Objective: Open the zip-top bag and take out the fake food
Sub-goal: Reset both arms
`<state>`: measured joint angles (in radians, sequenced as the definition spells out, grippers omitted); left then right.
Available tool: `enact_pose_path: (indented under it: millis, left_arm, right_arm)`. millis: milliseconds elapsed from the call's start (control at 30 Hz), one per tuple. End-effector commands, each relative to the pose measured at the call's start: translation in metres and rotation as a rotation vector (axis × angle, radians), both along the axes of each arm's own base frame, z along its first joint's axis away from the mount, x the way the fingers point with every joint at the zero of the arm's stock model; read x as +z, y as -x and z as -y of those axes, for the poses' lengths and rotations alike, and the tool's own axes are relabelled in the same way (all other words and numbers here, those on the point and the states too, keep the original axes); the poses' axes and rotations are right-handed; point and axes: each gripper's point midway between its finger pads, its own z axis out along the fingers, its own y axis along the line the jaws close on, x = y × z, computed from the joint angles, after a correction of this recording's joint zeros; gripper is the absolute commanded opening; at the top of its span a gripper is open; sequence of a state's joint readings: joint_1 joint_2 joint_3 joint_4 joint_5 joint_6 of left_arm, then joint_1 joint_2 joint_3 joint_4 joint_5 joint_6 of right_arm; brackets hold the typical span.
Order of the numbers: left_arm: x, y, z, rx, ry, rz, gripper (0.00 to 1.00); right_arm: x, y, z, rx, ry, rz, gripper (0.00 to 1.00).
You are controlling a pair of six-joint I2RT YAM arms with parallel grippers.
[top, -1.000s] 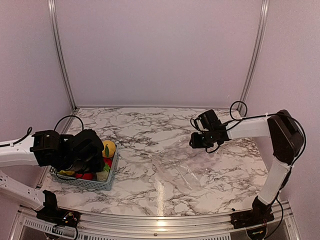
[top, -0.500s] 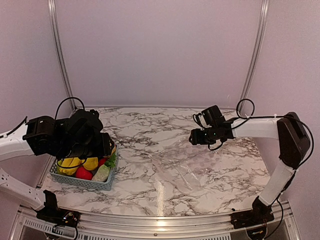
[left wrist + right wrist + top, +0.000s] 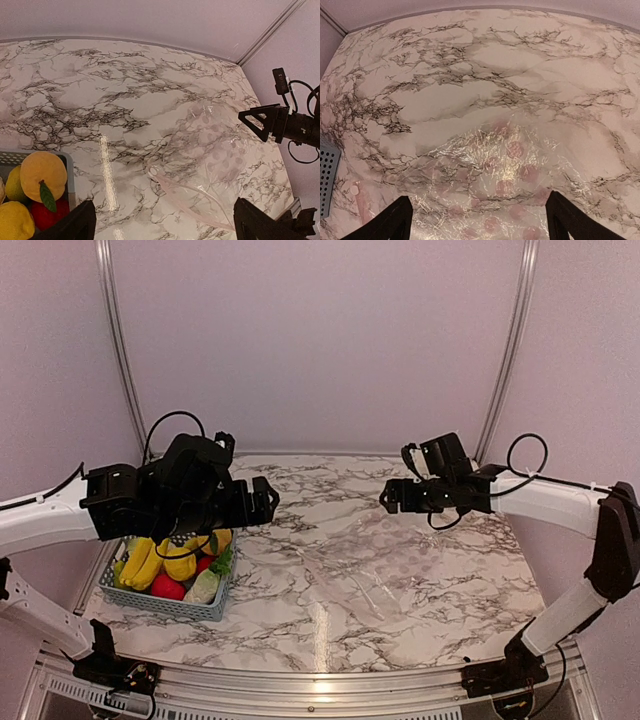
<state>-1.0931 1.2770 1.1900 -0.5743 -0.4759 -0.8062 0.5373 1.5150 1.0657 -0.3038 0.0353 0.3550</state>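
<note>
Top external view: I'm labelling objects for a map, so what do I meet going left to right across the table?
The basket holding the fake food → left gripper → bag. The right gripper hangs over the bag's span, so it is left out.

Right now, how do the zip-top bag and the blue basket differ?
The zip-top bag is clear, crinkly and lies flat right of centre, no food visible inside; the basket is light blue lattice, stands upright at the left edge and holds the fake food. Both rest on the marble table.
</note>
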Motion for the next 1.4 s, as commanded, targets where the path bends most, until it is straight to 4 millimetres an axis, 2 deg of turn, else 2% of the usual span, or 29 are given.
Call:
enact_pose_path:
  millis: [0, 133, 333, 467, 667, 967, 1367]
  left_arm:
    - [0.025, -0.019, 0.032, -0.057, 0.079, 0.080, 0.99]
    - [0.031, -0.031, 0.052, -0.079, 0.086, 0.108, 0.99]
    - [0.034, -0.043, 0.072, -0.101, 0.097, 0.124, 0.99]
    - [0.038, -0.045, 0.074, -0.107, 0.119, 0.144, 0.99]
    - [0.043, -0.050, 0.069, -0.101, 0.130, 0.160, 0.99]
    - [0.044, -0.055, 0.060, -0.079, 0.115, 0.172, 0.99]
    - [0.050, -0.055, 0.048, -0.054, 0.127, 0.191, 0.99]
  right_arm:
    - [0.042, 0.006, 0.002, -0.012, -0.026, 0.071, 0.91]
    - [0.066, 0.016, 0.005, -0.019, -0.060, 0.125, 0.99]
    - [0.097, 0.032, 0.013, -0.032, -0.106, 0.192, 0.99]
    - [0.123, 0.043, 0.021, -0.047, -0.163, 0.262, 0.99]
    - [0.142, 0.053, 0.032, -0.078, -0.205, 0.317, 0.99]
    - [0.152, 0.061, 0.043, -0.103, -0.231, 0.379, 0.99]
    - [0.152, 0.061, 0.042, -0.102, -0.248, 0.390, 0.99]
